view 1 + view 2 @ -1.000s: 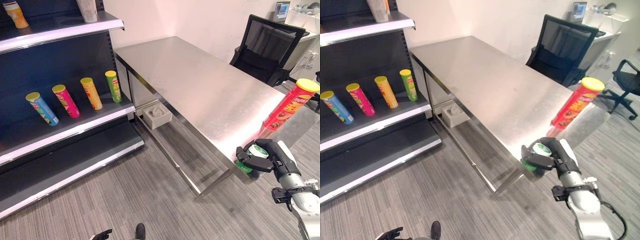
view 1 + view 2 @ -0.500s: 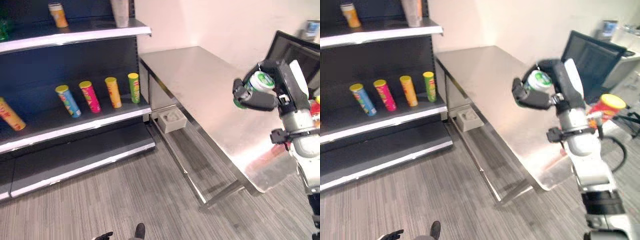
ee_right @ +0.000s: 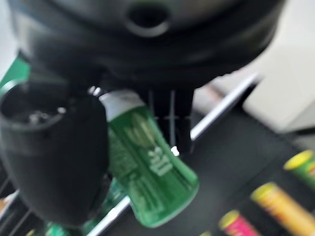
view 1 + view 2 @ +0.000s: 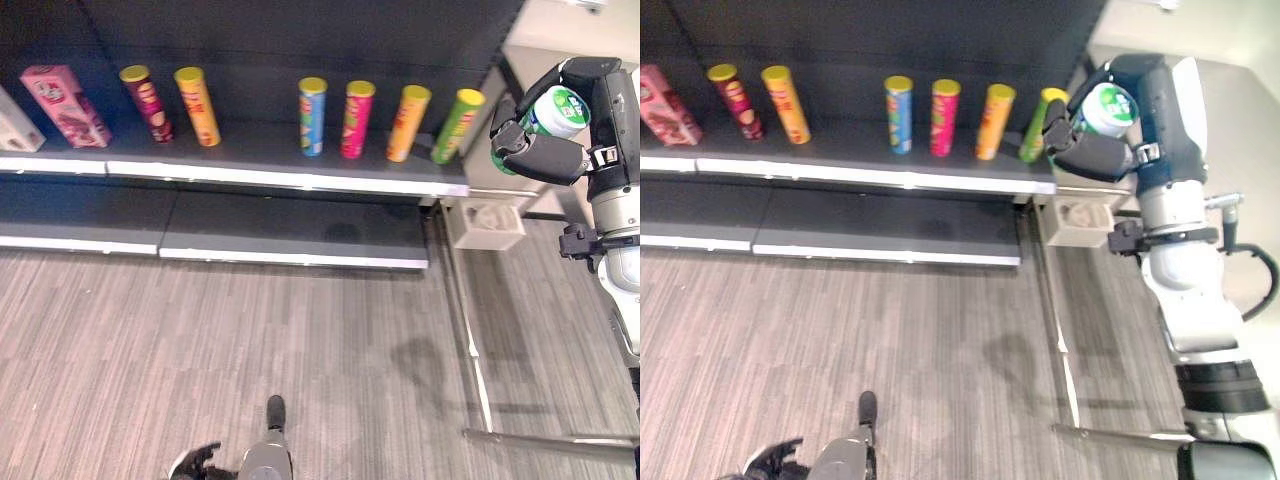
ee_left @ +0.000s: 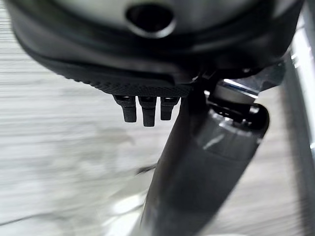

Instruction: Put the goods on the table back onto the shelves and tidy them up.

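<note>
Since half a second ago the whole view has swung off the counter and onto the shelf, which means the camera turned, while the right hand (image 4: 545, 150) has kept its load throughout. Its fingers are curled round a green can with a white-and-green lid (image 4: 553, 112), carried at the upper right of the frame, just right of the shelf's end. The right wrist view shows the same green can (image 3: 147, 162) pinned between thumb and fingers, its body slanting out past them.

On the middle shelf (image 4: 290, 178) a row of tall crisp tubes stands spaced out — blue (image 4: 312, 116), pink (image 4: 357, 119), orange (image 4: 408, 122) and green (image 4: 457, 125); further left stand a maroon tube (image 4: 145, 103), another orange one (image 4: 196, 105) and a pink box (image 4: 70, 105).

The risk, as I judge it, is the green tube at the row's end — it stands nearest the hand and is tall and narrow, so a careless sweep in could topple it into its neighbours. The slanted grip could also set the can down on its edge, where it might roll.

Whether the left hand's (image 5: 147, 105) fingers are curled or straight, I cannot tell.
</note>
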You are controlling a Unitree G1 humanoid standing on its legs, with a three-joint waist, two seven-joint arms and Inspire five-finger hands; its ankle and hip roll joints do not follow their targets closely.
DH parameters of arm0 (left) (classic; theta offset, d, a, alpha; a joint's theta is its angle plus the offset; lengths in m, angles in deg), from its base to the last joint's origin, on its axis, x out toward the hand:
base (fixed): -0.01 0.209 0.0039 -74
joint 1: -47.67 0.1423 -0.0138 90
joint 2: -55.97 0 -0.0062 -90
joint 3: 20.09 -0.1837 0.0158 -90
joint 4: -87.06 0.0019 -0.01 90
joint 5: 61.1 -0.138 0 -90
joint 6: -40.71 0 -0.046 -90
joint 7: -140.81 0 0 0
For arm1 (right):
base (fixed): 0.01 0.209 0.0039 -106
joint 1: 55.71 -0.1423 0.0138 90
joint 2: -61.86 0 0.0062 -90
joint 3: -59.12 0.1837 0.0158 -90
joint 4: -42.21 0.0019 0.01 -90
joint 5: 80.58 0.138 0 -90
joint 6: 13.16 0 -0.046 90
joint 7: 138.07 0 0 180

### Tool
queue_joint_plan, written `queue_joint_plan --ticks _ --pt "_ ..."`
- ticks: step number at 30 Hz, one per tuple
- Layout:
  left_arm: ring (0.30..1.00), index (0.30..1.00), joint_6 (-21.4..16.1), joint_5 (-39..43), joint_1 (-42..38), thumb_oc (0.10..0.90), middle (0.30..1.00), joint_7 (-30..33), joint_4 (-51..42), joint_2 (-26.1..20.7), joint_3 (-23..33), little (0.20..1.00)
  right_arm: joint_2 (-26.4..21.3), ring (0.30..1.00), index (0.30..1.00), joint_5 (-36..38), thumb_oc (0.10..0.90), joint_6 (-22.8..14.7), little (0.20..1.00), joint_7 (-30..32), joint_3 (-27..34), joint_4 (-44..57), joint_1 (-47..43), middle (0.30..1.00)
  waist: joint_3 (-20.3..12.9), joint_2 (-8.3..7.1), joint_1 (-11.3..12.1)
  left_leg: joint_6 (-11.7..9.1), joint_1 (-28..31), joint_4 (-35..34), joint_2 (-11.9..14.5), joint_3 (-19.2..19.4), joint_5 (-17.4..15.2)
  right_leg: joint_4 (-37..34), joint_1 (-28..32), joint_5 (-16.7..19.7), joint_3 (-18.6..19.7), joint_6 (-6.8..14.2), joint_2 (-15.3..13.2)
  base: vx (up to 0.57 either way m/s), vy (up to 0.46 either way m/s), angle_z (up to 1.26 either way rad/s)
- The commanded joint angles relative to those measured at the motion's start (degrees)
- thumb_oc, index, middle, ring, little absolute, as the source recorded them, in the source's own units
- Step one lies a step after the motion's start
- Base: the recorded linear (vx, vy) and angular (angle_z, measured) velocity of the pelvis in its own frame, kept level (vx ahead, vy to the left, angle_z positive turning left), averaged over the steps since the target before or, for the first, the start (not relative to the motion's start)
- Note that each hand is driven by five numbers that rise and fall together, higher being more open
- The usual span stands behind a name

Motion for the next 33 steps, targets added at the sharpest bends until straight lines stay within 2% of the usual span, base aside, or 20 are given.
queue_joint_plan --ticks 1,2,3,4,5,6,7,9,12,14,17,18,21,26,28,33 --pt "0.900 0.900 -1.04 -1.72 2.66 0.800 0.900 1.38 -0.99 -0.64 -2.61 0.900 -5.63 0.300 0.300 -1.27 0.400 -3.79 0.300 4.88 3.62 2.15 -8.63 0.300 -8.60 1.06 -0.18 -3.20 3.58 -1.81 0.24 -3.62 -6.68 10.55 -1.94 -2.17 4.82 6.12 -6.92 0.14 0.593 0.33" --pt "0.900 0.900 -0.84 -1.80 2.21 0.800 0.900 1.54 -1.30 -1.35 -2.81 0.900 -5.42 0.300 0.300 -1.29 0.400 -3.85 0.300 5.29 3.92 2.65 -8.65 0.300 -7.27 1.59 -1.00 -1.34 3.96 -1.72 -1.33 -3.88 -6.58 15.92 -4.84 0.76 6.76 5.12 -7.87 0.09 0.479 0.35" --pt "0.900 0.900 -1.00 -1.19 2.17 0.800 0.900 1.34 -2.19 -1.71 -2.69 0.900 -6.25 0.300 0.300 -1.20 0.400 -3.96 0.300 5.03 4.22 3.06 -8.40 0.300 -6.48 2.56 -2.16 -0.97 5.14 -2.17 -1.52 -4.90 -7.13 17.47 -9.57 -2.23 10.75 3.82 -4.23 0.01 0.276 0.24" --pt "0.900 0.900 -1.00 -1.18 2.16 0.800 0.900 1.33 -2.19 -1.67 -2.68 0.900 -6.30 0.300 0.300 -1.17 0.400 -3.98 0.300 5.02 4.15 3.01 -8.49 0.300 -6.49 2.66 -2.06 -1.07 5.11 -2.14 -1.35 -4.81 -7.19 17.63 -9.73 -2.37 10.86 3.69 -4.11 0.12 0.118 0.44" --pt "0.900 0.900 -1.17 -0.96 2.56 0.800 0.900 0.72 -3.07 -1.77 -2.56 0.900 -7.25 0.300 0.300 0.07 0.400 -4.23 0.300 5.07 4.65 2.88 -9.04 0.300 -6.27 3.29 -2.30 -1.35 6.25 -2.40 -1.41 -5.23 -7.71 13.25 -10.77 -4.90 10.27 3.43 -2.23 0.12 -0.006 0.52" --pt "0.900 0.900 -1.27 -1.17 2.54 0.800 0.900 0.48 -3.13 -1.77 -2.88 0.900 -7.82 0.300 0.300 0.64 0.400 -4.55 0.300 5.34 4.56 2.43 -9.79 0.300 -5.83 3.43 -2.62 -1.67 6.81 -2.40 -1.22 -5.78 -8.04 10.11 -10.82 -4.78 9.65 3.45 -1.00 0.16 -0.036 0.26" --pt "0.900 0.900 -1.38 -1.43 2.35 0.800 0.900 0.38 -2.85 -1.68 -3.10 0.900 -7.94 0.300 0.300 1.07 0.400 -4.76 0.300 5.41 4.61 2.28 -9.98 0.300 -5.39 3.19 -3.14 -1.81 7.44 -2.40 -1.47 -6.55 -8.34 6.54 -12.06 -4.28 10.56 3.88 0.33 0.11 -0.087 0.04" --pt "0.900 0.900 -1.35 -1.64 2.12 0.800 0.900 0.23 -2.61 -1.52 -3.01 0.900 -8.25 0.300 0.300 1.37 0.400 -5.00 0.300 5.64 4.83 1.95 -9.78 0.300 -4.64 2.89 -4.22 -1.87 8.68 -2.40 -1.83 -8.03 -8.73 1.37 -14.40 -1.61 15.06 4.91 2.93 0.13 -0.071 0.31" --pt "0.900 0.900 -1.36 -2.13 2.33 0.800 0.900 0.17 -2.46 -1.34 -2.75 0.900 -9.61 0.300 0.300 1.23 0.400 -5.06 0.300 6.51 4.38 0.55 -10.98 0.300 -4.54 2.08 -4.71 -2.08 9.95 -2.40 -2.02 -9.18 -9.35 -2.25 -15.64 1.11 18.78 5.91 4.75 0.13 -0.072 0.53" --pt "0.900 0.900 -1.35 -2.07 2.20 0.800 0.900 0.24 -2.35 -1.64 -2.93 0.900 -11.90 0.300 0.300 1.32 0.400 -4.63 0.300 7.06 2.25 -2.32 -13.38 0.300 -4.86 1.11 -4.81 -2.44 10.60 -2.40 -1.86 -10.40 -9.79 -3.34 -15.76 1.44 21.31 5.87 5.93 0.14 -0.151 0.30" --pt "0.900 0.900 -1.29 -1.68 2.58 0.800 0.900 0.43 -2.07 -1.71 -2.71 0.900 -14.36 0.300 0.300 1.82 0.400 -4.17 0.300 6.92 -0.86 -4.95 -17.29 0.300 -6.22 0.31 -4.51 -3.09 11.30 -2.40 -1.33 -11.28 -10.26 -5.70 -13.33 1.46 21.21 5.50 6.50 0.16 -0.192 0.51" --pt "0.900 0.900 -1.25 -0.97 2.99 0.800 0.900 0.42 -2.03 -1.68 -2.79 0.900 -16.53 0.300 0.300 2.66 0.400 -3.90 0.300 6.74 -4.72 -8.49 -21.29 0.300 -7.23 0.16 -4.31 -3.78 11.75 -2.40 -0.26 -11.72 -10.44 -6.42 -12.09 0.93 20.46 5.12 7.35 0.21 -0.251 0.41" --pt "0.900 0.900 -1.12 -0.24 3.18 0.800 0.900 0.27 -2.35 -1.91 -3.60 0.900 -18.75 0.300 0.300 3.73 0.400 -3.43 0.300 6.42 -10.29 -13.41 -27.09 0.300 -8.13 -0.30 -3.86 -4.97 12.36 -2.40 1.55 -12.49 -10.53 -6.79 -10.73 -0.33 19.21 4.42 8.57 0.15 -0.216 0.21" --pt "0.900 0.900 -1.02 1.88 3.01 0.800 0.900 0.99 -2.45 -1.78 -4.50 0.900 -20.18 0.300 0.300 7.18 0.400 -3.54 0.300 6.10 -18.22 -21.41 -36.20 0.300 -8.99 -0.91 -3.69 -7.48 12.43 -2.40 5.21 -14.05 -9.86 -6.79 -8.94 -3.04 16.30 2.83 10.74 0.09 -0.211 0.27" --pt "0.900 0.900 -0.93 2.18 2.98 0.800 0.900 1.12 -2.34 -1.85 -4.59 0.900 -20.35 0.300 0.300 7.58 0.400 -3.45 0.300 5.94 -19.75 -22.78 -37.89 0.300 -9.03 -1.02 -3.61 -7.83 12.37 -2.40 5.73 -14.13 -9.70 -6.79 -8.72 -3.40 15.87 2.64 11.04 0.06 -0.146 0.21" --pt "0.900 0.900 -0.96 3.72 2.72 0.800 0.900 1.71 -1.31 -1.49 -4.65 0.900 -19.87 0.300 0.300 9.29 0.400 -2.93 0.300 5.05 -28.67 -30.61 -46.91 0.300 -9.01 -1.09 -3.41 -9.23 12.15 -2.11 7.43 -14.65 -8.88 -6.79 -7.50 -4.87 14.15 1.51 12.19 0.05 -0.150 0.18"
